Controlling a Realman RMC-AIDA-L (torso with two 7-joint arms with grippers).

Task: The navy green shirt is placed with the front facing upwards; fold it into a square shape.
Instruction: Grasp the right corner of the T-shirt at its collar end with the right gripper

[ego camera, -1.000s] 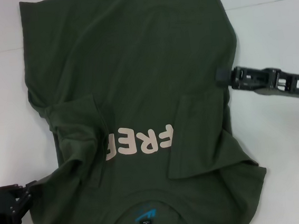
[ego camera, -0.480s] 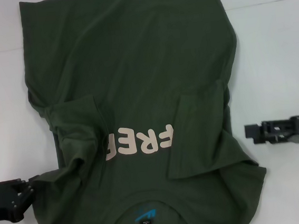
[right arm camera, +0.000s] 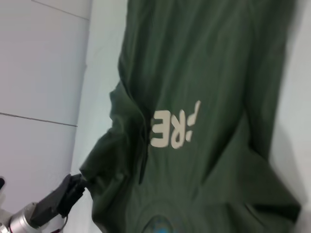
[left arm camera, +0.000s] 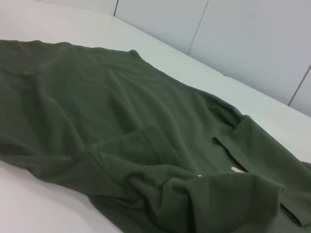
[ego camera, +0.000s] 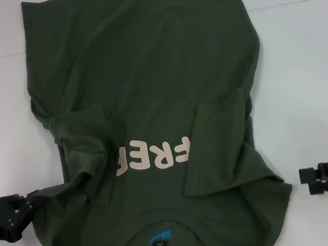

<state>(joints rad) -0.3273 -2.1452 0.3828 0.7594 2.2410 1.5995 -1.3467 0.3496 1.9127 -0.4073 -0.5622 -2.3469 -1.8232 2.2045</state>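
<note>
Green shirt [ego camera: 144, 101]: spread on white tabletop [ego camera: 303, 57], both sleeves folded inward. Left tool [ego camera: 27, 201]: low, clamped on shirt's near-left edge. Right tool [ego camera: 304, 178]: level, beside shirt, apart; grip open.

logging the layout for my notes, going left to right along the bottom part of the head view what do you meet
left claw at the shirt's edge → navy green shirt, both sleeves folded in → bare white table → right claw, apart from the shirt
</note>
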